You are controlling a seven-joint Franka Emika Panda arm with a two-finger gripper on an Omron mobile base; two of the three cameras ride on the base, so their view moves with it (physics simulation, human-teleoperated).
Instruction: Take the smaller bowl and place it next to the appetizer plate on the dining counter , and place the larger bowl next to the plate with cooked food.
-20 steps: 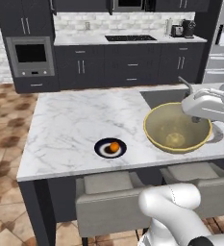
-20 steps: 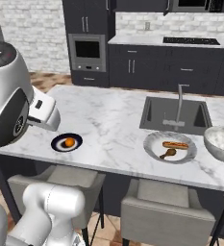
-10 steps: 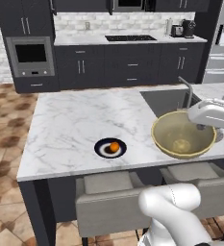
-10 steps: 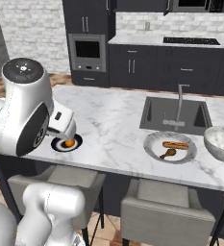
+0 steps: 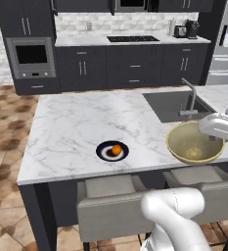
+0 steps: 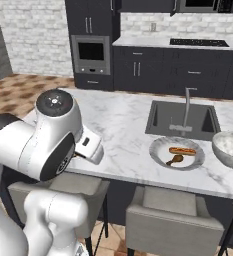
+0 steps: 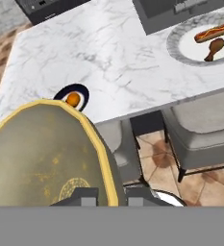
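The smaller bowl (image 5: 193,143), glossy golden-tan, hangs in the air in front of the dining counter (image 5: 76,122). My gripper (image 5: 210,137) is shut on its right rim. In the hand view the smaller bowl (image 7: 41,158) fills the lower left, with my gripper (image 7: 111,194) pinching its yellow rim. The appetizer plate (image 5: 112,151), dark with an orange morsel, lies near the counter's front edge, left of the bowl. The hand view shows the appetizer plate (image 7: 74,98) just beyond the bowl's rim. The plate with cooked food (image 6: 177,152) lies in front of the sink, with the larger bowl (image 6: 232,148) at its right.
A sink (image 5: 176,105) with a tap (image 5: 191,95) is set into the counter's right part. Grey stools (image 5: 110,196) stand under the counter's front edge. My own arm (image 6: 43,140) blocks the left of the right base view. An oven and dark cabinets line the far wall.
My gripper and the golden bowl have drifted right and slightly lower in the left base view. In the right base view my arm has swung right and now covers the appetizer plate.
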